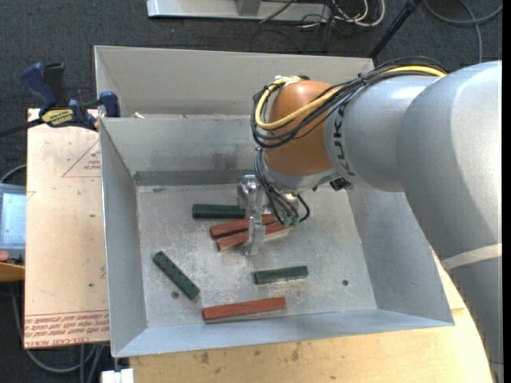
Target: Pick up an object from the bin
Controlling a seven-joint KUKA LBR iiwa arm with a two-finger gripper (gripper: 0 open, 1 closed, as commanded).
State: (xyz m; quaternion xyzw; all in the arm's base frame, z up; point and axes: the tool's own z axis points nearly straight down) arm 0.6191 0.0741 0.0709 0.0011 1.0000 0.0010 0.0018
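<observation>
My gripper is down in the middle of the bin, right over two red flat bars that lie side by side, slightly angled. Its metal tip rests on or just above their right half, and part of the bars is hidden behind it. A dark green bar lies just to the left of the gripper, just above the upper red bar's left end. Another dark green bar lies a little below and to the right.
A third dark green bar lies slanted at the lower left of the floor. A long red bar lies along the front wall. The arm and its orange cover hang over the bin's upper right.
</observation>
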